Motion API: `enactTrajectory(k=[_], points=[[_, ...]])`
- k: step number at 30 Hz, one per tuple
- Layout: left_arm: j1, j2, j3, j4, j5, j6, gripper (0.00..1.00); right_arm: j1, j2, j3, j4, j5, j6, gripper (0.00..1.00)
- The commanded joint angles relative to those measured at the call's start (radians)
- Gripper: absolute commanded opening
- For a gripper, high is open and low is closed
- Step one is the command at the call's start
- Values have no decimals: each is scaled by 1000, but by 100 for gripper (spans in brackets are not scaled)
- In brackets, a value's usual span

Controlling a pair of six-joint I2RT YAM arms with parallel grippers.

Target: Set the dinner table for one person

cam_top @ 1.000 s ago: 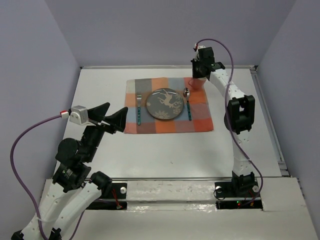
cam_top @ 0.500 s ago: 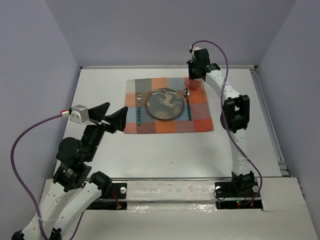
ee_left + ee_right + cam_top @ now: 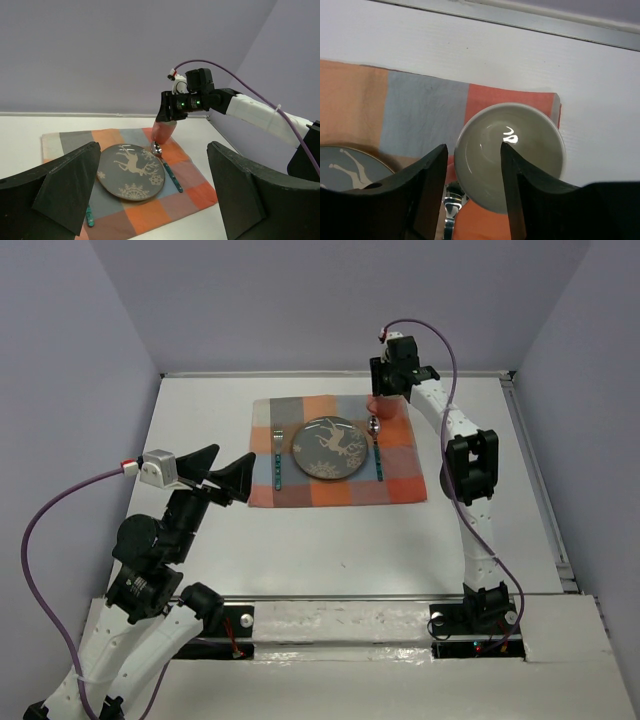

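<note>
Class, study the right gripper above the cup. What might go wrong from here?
1. The right gripper straddles the rim of the cup, one finger inside; a crooked lift might hook the rim and tip it.
2. The cup stands at the corner of the cloth beside the spoon; a nudge might shove the spoon or slide the cup off it.

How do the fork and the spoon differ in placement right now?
The fork lies left of the plate, the spoon right of it. The spoon's shiny bowl sits beside the cup; the fork lies well clear of the cup. Both have teal handles and lie on the checkered cloth.
</note>
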Motion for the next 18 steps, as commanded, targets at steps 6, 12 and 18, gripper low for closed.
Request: enactTrajectory(k=[6,12,18], points=[[13,18,-4,47,-23,24,99,2,-197,-20,58,-26,124,75],[22,10,-7,47,-36,30,99,2,-528,-451,286,-123,252,100],[30,15,-8,41,-87,49,99,22,-1035,-1094,613,-220,418,86]])
